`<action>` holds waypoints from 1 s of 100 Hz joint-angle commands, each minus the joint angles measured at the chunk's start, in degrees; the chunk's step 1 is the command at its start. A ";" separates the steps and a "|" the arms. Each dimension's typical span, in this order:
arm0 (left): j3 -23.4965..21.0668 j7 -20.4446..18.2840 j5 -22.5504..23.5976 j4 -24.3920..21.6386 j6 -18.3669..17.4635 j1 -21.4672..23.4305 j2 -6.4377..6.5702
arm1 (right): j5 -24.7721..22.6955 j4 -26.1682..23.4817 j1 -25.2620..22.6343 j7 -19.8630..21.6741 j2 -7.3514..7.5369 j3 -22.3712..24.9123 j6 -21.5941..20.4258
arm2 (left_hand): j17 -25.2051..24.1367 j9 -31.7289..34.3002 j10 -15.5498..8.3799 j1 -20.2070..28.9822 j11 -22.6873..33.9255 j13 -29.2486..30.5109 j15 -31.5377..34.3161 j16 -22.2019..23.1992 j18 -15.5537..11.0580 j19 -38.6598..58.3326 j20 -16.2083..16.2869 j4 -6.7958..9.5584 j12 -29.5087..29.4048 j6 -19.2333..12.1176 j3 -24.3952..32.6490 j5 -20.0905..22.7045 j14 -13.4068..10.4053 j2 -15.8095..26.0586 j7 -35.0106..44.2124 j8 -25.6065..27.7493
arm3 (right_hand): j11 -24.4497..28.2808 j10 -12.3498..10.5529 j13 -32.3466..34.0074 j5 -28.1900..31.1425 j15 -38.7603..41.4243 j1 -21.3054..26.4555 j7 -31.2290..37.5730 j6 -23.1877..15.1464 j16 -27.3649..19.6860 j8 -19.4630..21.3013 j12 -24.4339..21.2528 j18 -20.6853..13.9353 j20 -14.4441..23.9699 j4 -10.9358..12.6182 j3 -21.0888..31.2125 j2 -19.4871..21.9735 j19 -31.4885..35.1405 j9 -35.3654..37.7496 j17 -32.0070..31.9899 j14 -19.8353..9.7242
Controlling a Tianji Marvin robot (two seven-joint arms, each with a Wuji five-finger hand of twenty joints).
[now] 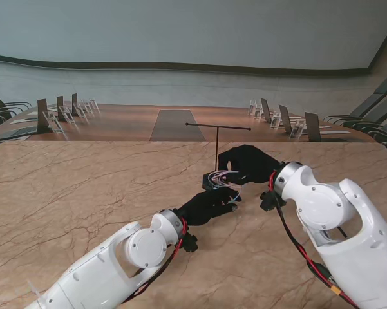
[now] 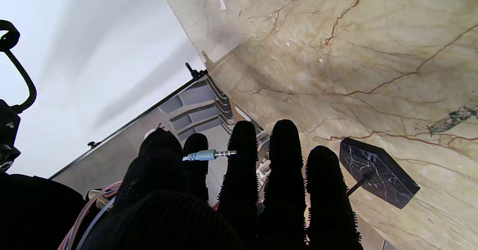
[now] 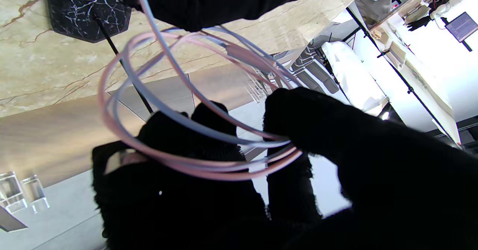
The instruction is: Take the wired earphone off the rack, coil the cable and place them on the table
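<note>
Cable looks light, springy, apt to uncoil; right hand pinches the loops together, left hand grips the plug end.

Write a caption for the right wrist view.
Right hand pinches coiled pink-and-white earphone cable near the rack's marble base.

A marbled worktop fills the foreground; beyond it stands a wooden conference table with chairs and nameplates.
</note>
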 commanded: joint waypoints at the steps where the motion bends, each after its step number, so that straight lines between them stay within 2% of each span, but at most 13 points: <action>1: 0.09 0.14 -0.29 -0.07 0.13 0.28 -0.53 | -0.08 -0.03 -0.14 0.27 -0.17 -0.21 0.31 | 0.34 1.91 -1.86 3.55 1.57 1.50 1.07 0.10 -0.24 0.22 -0.51 -2.21 0.76 -2.30 -0.64 1.70 0.01 0.09 3.30 1.04 | -0.81 9.68 1.76 2.16 2.95 6.38 7.22 -4.92 0.14 1.09 0.65 -3.86 -1.18 -0.16 2.73 2.24 4.51 0.45 2.46 8.15; 6: 0.10 0.27 -0.32 -0.05 0.17 0.28 -0.58 | -0.05 0.01 -0.12 0.35 -0.15 -0.27 0.41 | 0.91 3.99 -1.88 4.57 3.10 2.58 1.66 0.19 0.15 0.78 -0.38 -2.12 1.76 -2.30 -0.63 2.83 0.33 -0.01 4.75 1.17 | -0.80 9.70 1.61 2.15 2.88 6.40 7.21 -4.90 0.18 1.09 0.66 -3.84 -1.16 -0.17 2.66 2.34 4.40 0.43 2.24 8.16; 25: 0.08 0.20 -0.37 -0.27 0.60 0.33 -0.57 | 0.03 0.10 0.04 0.52 -0.13 -0.37 0.54 | 2.40 6.79 -2.72 9.00 5.04 4.67 3.11 0.19 0.65 2.43 -0.38 -1.59 4.08 -3.29 -0.42 2.61 0.94 0.89 11.25 2.68 | -0.85 9.68 1.32 2.04 2.78 6.46 7.19 -4.82 0.31 1.11 0.64 -3.77 -1.06 -0.18 2.58 2.31 4.15 0.25 1.81 8.24; 36: 0.07 0.01 -0.04 -0.42 0.82 0.33 -0.45 | -0.03 0.15 0.11 0.71 -0.09 -0.40 0.62 | 3.46 9.17 -3.41 11.66 6.15 6.22 4.09 0.24 1.08 3.32 -0.50 -0.97 5.12 -5.99 -0.18 2.63 1.28 0.85 13.93 4.52 | -0.87 9.62 1.11 2.02 2.68 6.44 7.19 -4.83 0.34 1.10 0.60 -3.75 -0.98 -0.22 2.51 2.35 4.00 0.17 1.55 8.14; 42: 0.07 0.04 0.01 -0.39 0.76 0.34 -0.45 | -0.04 0.15 0.08 0.72 -0.09 -0.40 0.64 | 3.80 10.24 -3.72 12.18 6.46 6.83 4.46 0.26 1.30 3.65 -0.59 -0.69 5.54 -7.60 0.14 2.98 1.54 0.55 15.51 6.21 | -0.91 9.56 1.02 1.96 2.66 6.42 7.16 -4.84 0.36 1.09 0.57 -3.75 -0.94 -0.23 2.48 2.37 3.94 0.06 1.44 8.12; 53: 0.10 0.48 0.29 -0.23 0.65 0.34 -0.55 | -0.06 0.11 0.01 0.93 -0.04 -0.33 0.66 | 4.76 11.90 -3.78 12.21 7.70 8.01 5.58 0.53 1.66 4.78 -0.63 -0.69 7.18 -10.92 1.26 3.87 1.85 0.28 20.23 12.45 | -0.97 9.54 0.51 1.74 2.50 6.46 7.13 -4.82 0.38 1.12 0.45 -3.82 -0.81 -0.26 2.33 2.49 3.58 -0.21 0.73 8.03; 62: 0.12 0.79 0.70 -0.04 0.40 0.31 -0.58 | -0.13 0.11 -0.03 1.13 0.01 -0.19 0.43 | 5.77 13.21 -3.77 12.19 7.52 9.23 5.94 0.30 1.88 5.56 -0.85 -0.59 7.91 -12.93 1.53 5.15 1.75 0.37 21.06 17.32 | -0.89 9.35 0.25 1.53 2.50 6.34 7.15 -5.10 0.42 1.20 0.40 -3.86 -0.68 -0.27 2.21 2.63 3.37 -0.38 0.35 7.95; 73: 0.13 -0.03 0.80 -0.16 0.49 0.19 -0.29 | -0.23 0.28 0.00 1.27 0.08 0.04 -0.35 | 6.41 13.77 -3.39 12.21 7.24 9.87 6.00 0.10 2.02 5.83 -1.01 -0.33 8.09 -15.28 2.34 7.21 1.67 1.13 22.40 20.30 | -0.69 8.90 -0.43 1.07 2.69 5.91 7.14 -5.72 0.52 1.38 0.28 -4.26 -0.41 -0.24 1.92 3.12 2.96 -0.82 -0.51 7.50; 100: 0.17 -1.38 0.26 -0.19 0.69 0.22 0.05 | -0.74 0.64 0.03 0.36 -0.01 0.85 -2.54 | 6.67 15.11 -2.90 12.20 5.62 10.61 5.27 -0.54 2.75 5.76 -1.49 -0.04 7.46 -14.07 4.19 10.11 2.08 1.14 22.04 21.81 | -1.06 7.52 -3.45 0.29 1.54 5.13 7.12 -6.92 -0.13 1.49 -1.79 -5.85 0.74 -0.03 1.48 3.50 0.54 -2.56 -5.06 6.52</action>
